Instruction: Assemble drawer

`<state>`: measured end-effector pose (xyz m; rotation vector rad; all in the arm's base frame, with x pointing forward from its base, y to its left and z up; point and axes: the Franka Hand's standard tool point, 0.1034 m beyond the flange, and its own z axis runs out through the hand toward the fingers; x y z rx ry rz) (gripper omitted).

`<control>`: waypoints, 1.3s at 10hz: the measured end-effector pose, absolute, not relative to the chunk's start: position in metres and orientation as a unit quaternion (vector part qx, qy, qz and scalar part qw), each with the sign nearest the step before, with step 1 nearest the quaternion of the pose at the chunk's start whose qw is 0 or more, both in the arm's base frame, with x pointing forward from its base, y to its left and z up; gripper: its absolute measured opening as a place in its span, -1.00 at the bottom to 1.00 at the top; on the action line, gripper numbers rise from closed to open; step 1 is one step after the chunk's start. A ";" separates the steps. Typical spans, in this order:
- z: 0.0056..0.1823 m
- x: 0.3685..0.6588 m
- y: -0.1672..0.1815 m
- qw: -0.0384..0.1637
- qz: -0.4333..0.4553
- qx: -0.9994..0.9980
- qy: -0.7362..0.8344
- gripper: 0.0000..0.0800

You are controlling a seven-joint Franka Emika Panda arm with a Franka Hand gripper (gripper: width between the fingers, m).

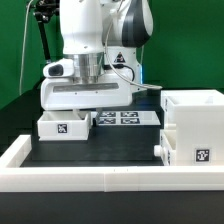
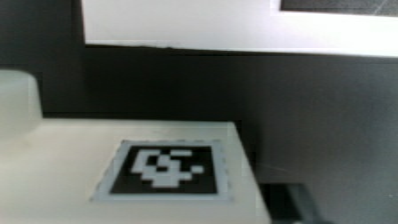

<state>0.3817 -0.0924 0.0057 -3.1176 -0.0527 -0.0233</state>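
A small white drawer tray (image 1: 65, 125) with a black-and-white tag on its front lies on the dark table at the exterior view's left. My gripper (image 1: 86, 108) hangs right over it, with one finger inside the tray's right wall and the other outside it. In the wrist view a tagged white face (image 2: 169, 165) fills the lower left from very close, and no finger shows clearly. The large hollow drawer shell (image 1: 195, 125) stands at the exterior view's right, with a second small white part (image 1: 160, 148) against its left side.
The marker board (image 1: 122, 118) lies flat between the tray and the shell. A long low white border wall (image 1: 100, 178) runs along the front and also shows as a white band in the wrist view (image 2: 214, 25). A green backdrop stands behind.
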 end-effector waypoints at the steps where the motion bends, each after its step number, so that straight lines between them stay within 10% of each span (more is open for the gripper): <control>1: 0.006 0.382 -0.092 0.012 -0.008 -1.000 -0.017 -0.88; 13: 0.026 0.388 -0.079 0.021 0.003 -0.999 -0.049 -0.89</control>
